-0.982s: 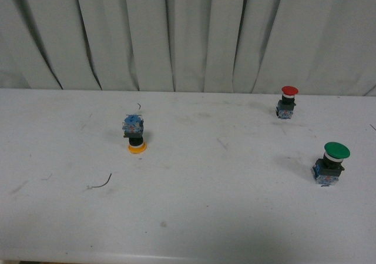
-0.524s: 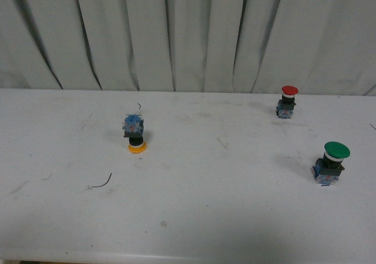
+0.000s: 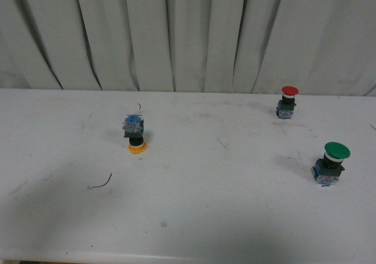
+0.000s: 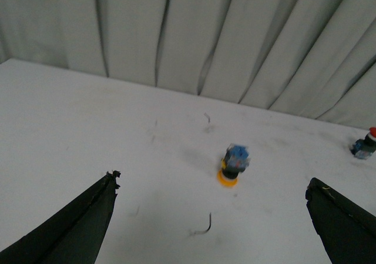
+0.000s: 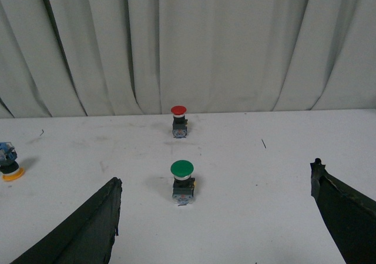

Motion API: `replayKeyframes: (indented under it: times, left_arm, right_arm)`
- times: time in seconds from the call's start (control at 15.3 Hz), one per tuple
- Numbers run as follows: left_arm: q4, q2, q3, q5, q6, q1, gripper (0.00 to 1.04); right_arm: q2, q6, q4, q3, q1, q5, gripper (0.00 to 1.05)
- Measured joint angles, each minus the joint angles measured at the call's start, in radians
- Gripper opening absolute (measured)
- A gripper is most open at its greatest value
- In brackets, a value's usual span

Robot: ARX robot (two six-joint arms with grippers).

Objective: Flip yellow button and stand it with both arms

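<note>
**Buttons unmoved; shadow grows at the near left**

Nothing on the tabletop [image 3: 235,205] has shifted in the last second. The one change is a dim shadow that has spread over its near-left corner in the front view.

The yellow button [image 3: 136,136] sits left of centre, upside down: its yellow cap is flat on the surface and its blue block is on top. It stands free, with nothing touching it. A thin curl of wire [image 3: 101,183] lies nearer and to its left, apart from it.

The red button [image 3: 288,102] stands upright at the far right, close to the curtain [image 3: 188,34]. The green button [image 3: 331,164] stands upright nearer and further right.

Neither of my arms appears in the front view. My left tool [image 4: 211,180] is spread wide and holds nothing. The yellow button is ahead of it, beyond its dark fingers [image 4: 76,229]. My right tool [image 5: 217,173] is also spread wide and empty. It faces the green button, with the red one behind that and the yellow one off at the left edge.
</note>
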Motion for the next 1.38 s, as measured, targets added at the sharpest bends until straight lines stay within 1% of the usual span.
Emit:
replayKeyframes:
  times: [0.07, 0.13, 0.2, 0.33, 0.46, 0.65, 0.85, 0.92, 0.98, 1.38]
  left_arm:
    - [0.108, 0.183, 0.090, 0.016, 0.016, -0.014, 0.98]
    - [0.158, 0.362, 0.191, 0.052, 0.027, -0.022, 0.98]
    - [0.151, 0.528, 0.296, 0.045, 0.042, -0.039, 0.98]
    - [0.071, 0.805, 0.514, 0.039, 0.042, -0.076, 0.98]
    - [-0.001, 0.959, 0.692, 0.035, 0.063, -0.122, 0.98]
    - [-0.123, 1.095, 0.893, 0.055, 0.067, -0.146, 0.98]
    - [-0.267, 1.188, 1.028, 0.035, 0.107, -0.159, 0.98]
    - [-0.375, 1.226, 1.089, 0.054, 0.129, -0.165, 0.98]
    - [-0.450, 1.248, 1.124, 0.052, 0.128, -0.165, 0.98]
    - [-0.493, 1.268, 1.150, 0.041, 0.121, -0.160, 0.98]
  right_arm:
    - [0.000, 0.000, 0.000, 0.000, 0.000, 0.000, 0.98]
    - [0.000, 0.000, 0.000, 0.000, 0.000, 0.000, 0.98]
    - [0.000, 0.000, 0.000, 0.000, 0.000, 0.000, 0.98]
    - [0.000, 0.000, 0.000, 0.000, 0.000, 0.000, 0.98]
    - [0.000, 0.000, 0.000, 0.000, 0.000, 0.000, 0.98]
    - [0.000, 0.000, 0.000, 0.000, 0.000, 0.000, 0.98]
    - [0.000, 0.000, 0.000, 0.000, 0.000, 0.000, 0.98]
    - [0.000, 0.000, 0.000, 0.000, 0.000, 0.000, 0.98]
    - [0.000, 0.000, 0.000, 0.000, 0.000, 0.000, 0.98]
    - [0.000, 0.000, 0.000, 0.000, 0.000, 0.000, 0.98]
